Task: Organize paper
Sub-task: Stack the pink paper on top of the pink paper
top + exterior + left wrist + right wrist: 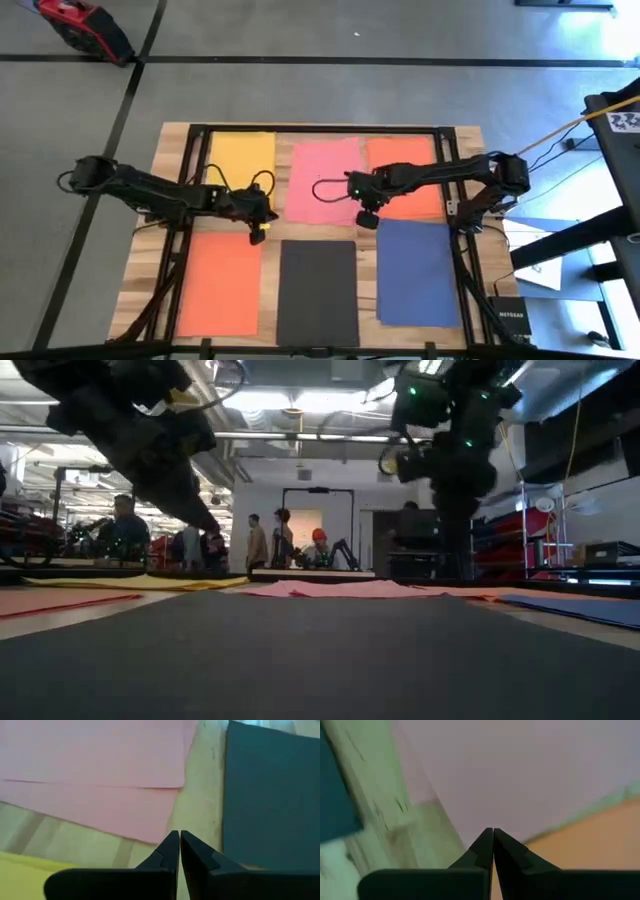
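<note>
Table [465, 140]: a pale wooden top is seen, spread with paper in two rows of three.
Paper, far row: yellow sheet [241, 158] at left, pink paper [323, 180] in the middle, orange sheet [405, 172] at right.
Paper, near row: second orange sheet [220, 284] at left, black sheet [318, 292] in the middle, dark blue sheet [418, 272] at right.
Count: two orange, one yellow, one black and one dark blue are counted; the pink appears in the left wrist view as two overlapping sheets.
Handling: the sheets are judged light, limp and easily creased; an edge or corner is best pinched or slid.
Left gripper [258, 229]: fingers are pressed together on nothing, near the pink paper's near-left corner.
Right gripper [367, 219]: fingers are likewise closed and empty, at the pink paper's near-right corner.
</note>
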